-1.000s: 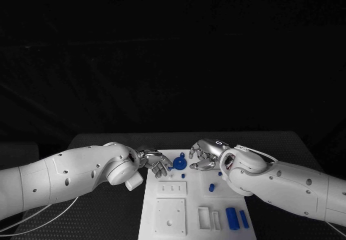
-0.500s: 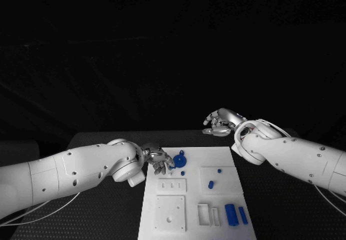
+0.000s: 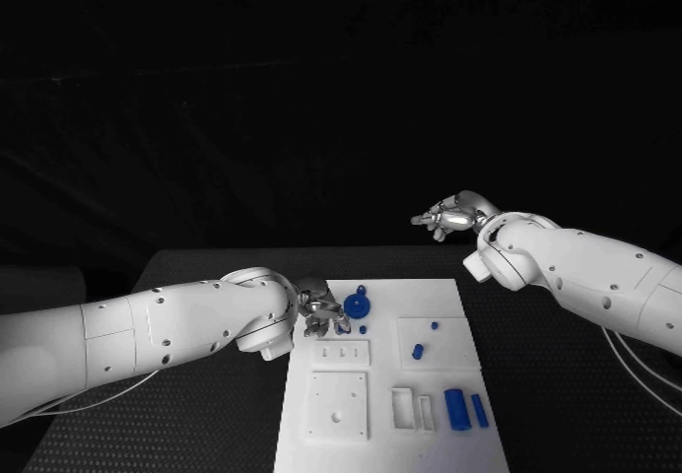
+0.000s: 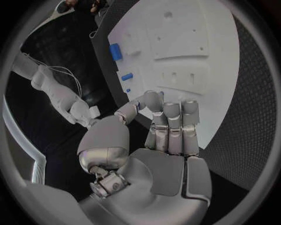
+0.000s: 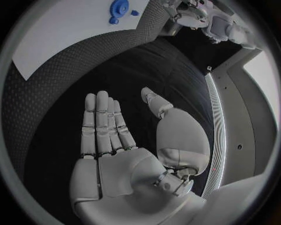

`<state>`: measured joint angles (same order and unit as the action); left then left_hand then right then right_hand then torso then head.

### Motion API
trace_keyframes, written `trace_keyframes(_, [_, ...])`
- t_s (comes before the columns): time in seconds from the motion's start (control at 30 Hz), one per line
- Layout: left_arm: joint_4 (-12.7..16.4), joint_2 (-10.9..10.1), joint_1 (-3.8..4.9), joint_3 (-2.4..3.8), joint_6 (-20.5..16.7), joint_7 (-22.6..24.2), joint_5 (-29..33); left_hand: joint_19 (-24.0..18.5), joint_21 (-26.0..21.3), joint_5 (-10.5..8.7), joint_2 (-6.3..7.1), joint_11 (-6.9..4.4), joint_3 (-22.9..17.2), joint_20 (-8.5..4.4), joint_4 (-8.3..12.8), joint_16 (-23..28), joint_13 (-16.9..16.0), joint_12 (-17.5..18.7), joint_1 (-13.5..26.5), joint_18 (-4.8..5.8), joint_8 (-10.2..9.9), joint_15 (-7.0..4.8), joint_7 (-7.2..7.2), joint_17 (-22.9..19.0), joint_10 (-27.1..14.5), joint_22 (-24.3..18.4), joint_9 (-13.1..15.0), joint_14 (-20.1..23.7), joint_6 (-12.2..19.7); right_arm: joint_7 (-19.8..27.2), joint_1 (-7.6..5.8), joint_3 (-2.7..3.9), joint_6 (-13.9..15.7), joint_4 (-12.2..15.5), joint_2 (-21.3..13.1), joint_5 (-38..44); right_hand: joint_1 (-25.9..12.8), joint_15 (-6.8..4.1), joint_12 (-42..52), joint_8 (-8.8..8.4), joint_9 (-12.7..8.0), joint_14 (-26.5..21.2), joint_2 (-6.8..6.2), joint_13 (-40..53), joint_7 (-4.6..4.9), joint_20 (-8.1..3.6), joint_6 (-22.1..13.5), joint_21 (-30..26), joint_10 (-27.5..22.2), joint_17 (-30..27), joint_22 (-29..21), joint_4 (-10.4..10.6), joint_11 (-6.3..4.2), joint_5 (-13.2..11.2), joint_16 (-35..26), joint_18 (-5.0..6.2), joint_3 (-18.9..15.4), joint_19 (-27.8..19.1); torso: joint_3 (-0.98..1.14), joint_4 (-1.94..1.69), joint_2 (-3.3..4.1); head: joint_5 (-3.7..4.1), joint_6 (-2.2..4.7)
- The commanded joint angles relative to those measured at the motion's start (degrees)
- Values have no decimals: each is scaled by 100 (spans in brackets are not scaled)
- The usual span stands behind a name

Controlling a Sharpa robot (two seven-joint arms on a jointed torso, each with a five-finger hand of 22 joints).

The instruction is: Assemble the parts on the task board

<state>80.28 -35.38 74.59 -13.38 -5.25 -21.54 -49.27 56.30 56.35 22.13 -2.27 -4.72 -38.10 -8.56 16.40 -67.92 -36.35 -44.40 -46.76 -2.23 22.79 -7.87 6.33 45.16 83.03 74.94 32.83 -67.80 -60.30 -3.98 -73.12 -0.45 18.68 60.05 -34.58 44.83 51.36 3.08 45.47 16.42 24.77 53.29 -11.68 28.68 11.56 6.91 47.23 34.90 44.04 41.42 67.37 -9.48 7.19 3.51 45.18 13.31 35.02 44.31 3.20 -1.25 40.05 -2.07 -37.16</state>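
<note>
The white task board [image 3: 330, 386] lies in the middle of the table. A blue gear [image 3: 356, 303] sits at its far end, also in the right wrist view [image 5: 119, 8]. My left hand [image 3: 318, 311] hovers at the board's far left corner, just left of the gear, fingers closed on a small blue piece. My right hand [image 3: 452, 216] is held low just beyond the table's far edge, well away from the board. Its palm [image 5: 111, 140] is flat, with straight fingers and nothing in it.
Small blue pegs [image 3: 361, 329] [image 3: 418, 351] lie mid-board, with two blue cylinders [image 3: 456, 408] [image 3: 481, 410] beside white slotted blocks [image 3: 412, 408] at the near right. White plates with holes [image 3: 338, 418] cover the board's near left. Black table [image 3: 213, 434] surrounds it.
My right hand has swung away from beside the gear to the far right, opening flat. The left hand stays beside the gear.
</note>
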Motion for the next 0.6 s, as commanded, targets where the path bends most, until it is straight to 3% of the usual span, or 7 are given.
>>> trace_keyframes(0.03, [10, 31, -4, -8, -105, -158, -471, 72, 66, 0, -10, -131, -21, -601, -30, -78, -28, -111, -26, -85, 35, -319, -600, 1, 14, 119, 467, -314, -645, 325, -5, 3, -38, -100, 64, -607, 4, 137, -354, 51, -3, -256, 36, -448, -16, 103, -51, -246, 45, -248, -92, 4, 75, 67, -289, -148, 0, -303, 9, 1, -18, -36, -30])
trace_keyframes(0.1, [-6, 43, -8, -13, -128, -166, -587, 112, 109, -10, -6, -154, -24, -620, -41, -150, -55, -210, -6, -94, 39, -347, -622, 2, 24, 120, 503, -346, -696, 412, -6, 3, 11, -175, 109, -731, 3, 232, -650, 69, -7, -431, 49, -778, -15, 176, -53, -442, 85, -475, -186, -2, 115, 173, -553, -185, 26, -512, 6, -2, -16, -38, -31])
trace_keyframes(0.13, [-20, 54, -8, -15, -138, -170, -634, 126, 128, -13, -2, -163, -28, -629, -43, -184, -67, -260, 4, -98, 37, -361, -632, -1, 17, 120, 521, -354, -718, 441, -6, 3, 21, -213, 138, -762, 64, 283, -977, 85, -25, -278, 46, -1237, -10, 243, -74, -574, 382, -737, -273, -67, 116, 188, -740, -147, 4, -531, 5, -6, -15, -26, -33])
trace_keyframes(0.43, [-111, 158, -28, -44, -14, -200, -847, 178, 272, -2, -22, -214, -49, -675, -75, -407, -121, -592, 74, -116, 15, -426, -682, -20, -28, 124, 633, -386, -857, 471, -7, 3, 85, -321, 256, -746, 110, 326, -1206, 85, -83, -343, 138, -1669, 7, 341, -103, -715, 479, -986, -332, -128, 143, 432, -938, -100, -82, -587, -4, -9, -3, -43, -50])
trace_keyframes(0.6, [-208, 211, -113, -44, 15, -211, -868, 171, 332, 106, -65, -229, -63, -686, -55, -495, -119, -723, 118, -120, 0, -439, -698, -38, -60, 123, 677, -382, -898, 484, -7, 3, 114, -349, 287, -729, 121, 334, -1245, 84, -103, -368, 132, -1771, 12, 370, -112, -758, 476, -1042, -342, -153, 151, 525, -972, -92, -110, -624, -2, -5, 0, -78, -86])
